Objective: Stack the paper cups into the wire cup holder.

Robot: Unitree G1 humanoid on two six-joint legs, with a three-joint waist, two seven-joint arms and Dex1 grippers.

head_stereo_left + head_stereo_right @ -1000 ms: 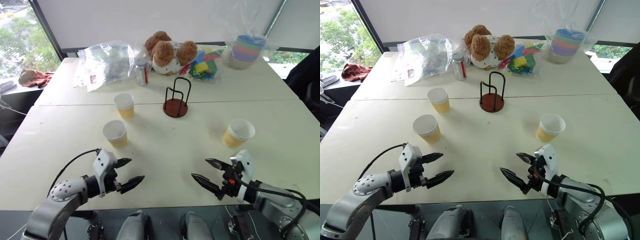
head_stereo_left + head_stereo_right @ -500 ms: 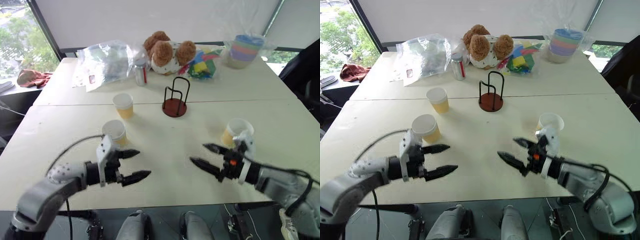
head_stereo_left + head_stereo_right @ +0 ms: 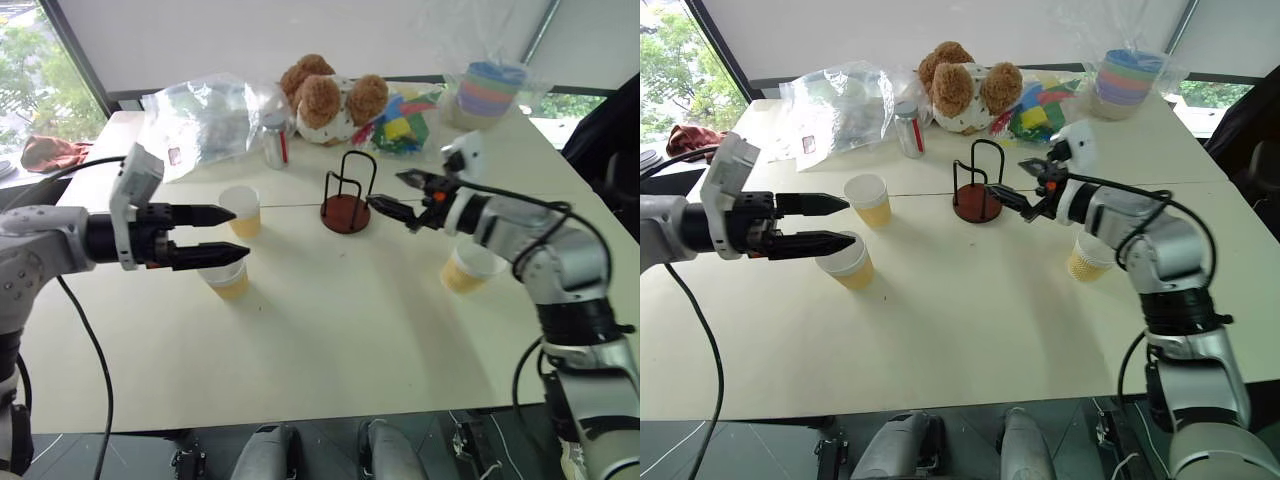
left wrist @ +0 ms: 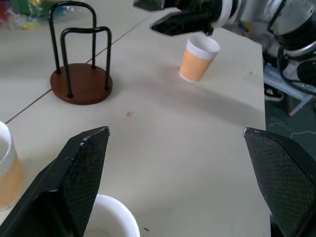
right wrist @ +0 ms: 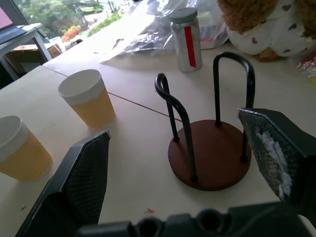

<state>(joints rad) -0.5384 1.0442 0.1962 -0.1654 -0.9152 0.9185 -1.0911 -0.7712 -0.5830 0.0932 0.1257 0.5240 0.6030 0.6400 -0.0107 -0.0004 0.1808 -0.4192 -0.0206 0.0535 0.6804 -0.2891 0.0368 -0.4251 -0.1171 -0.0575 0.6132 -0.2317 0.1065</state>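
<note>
Yellow-banded paper cups (image 3: 240,210) stand apart on the cream table (image 3: 330,330), the black wire cup holder (image 3: 349,195) empty between them, and both the left gripper (image 3: 222,232) and right gripper (image 3: 392,192), spread wide and empty, should straddle a cup's rim and the holder respectively before closing.

right claw (image 3: 1017,182) agape beside wire cup holder (image 3: 977,190); left claw (image 3: 836,222) agape over paper cup (image 3: 848,262).
</note>
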